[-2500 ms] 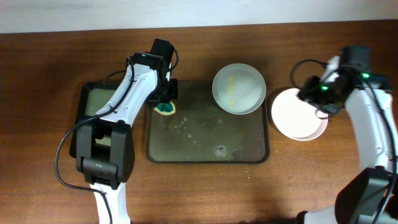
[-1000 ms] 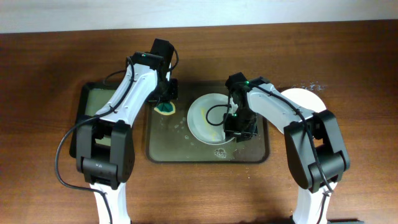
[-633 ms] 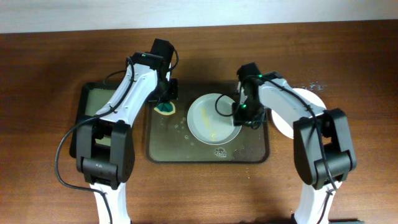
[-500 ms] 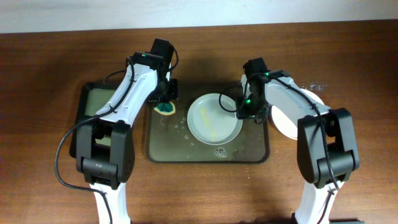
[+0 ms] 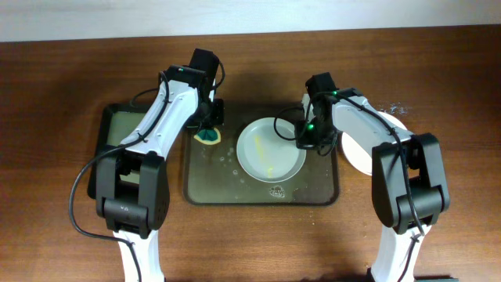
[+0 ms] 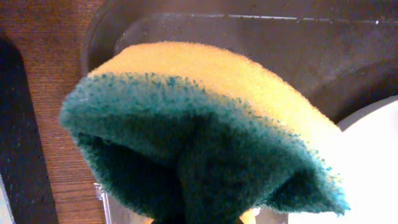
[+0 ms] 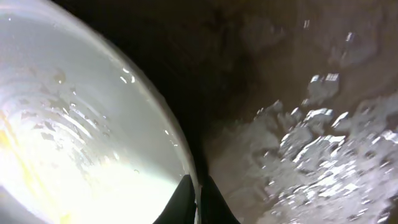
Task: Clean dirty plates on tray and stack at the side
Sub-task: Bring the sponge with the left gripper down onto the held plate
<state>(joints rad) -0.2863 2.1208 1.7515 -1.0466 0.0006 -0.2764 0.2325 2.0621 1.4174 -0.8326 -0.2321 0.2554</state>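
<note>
The sponge (image 6: 205,118) hides the jaws of the left gripper (image 5: 208,135) clamping it. Jaws of the right gripper (image 5: 304,142) pinch the streaked plate (image 5: 264,153) by its rim.

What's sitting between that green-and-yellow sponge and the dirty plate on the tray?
Nothing solid: only a bare, wet strip of the tray flecked with droplets separates the sponge from the plate, as the overhead view shows.

Overhead looks straight down on the whole table (image 5: 47,78), both wrist views crowd in close, all sharing the plate (image 5: 270,149) and tray (image 5: 227,184).
</note>
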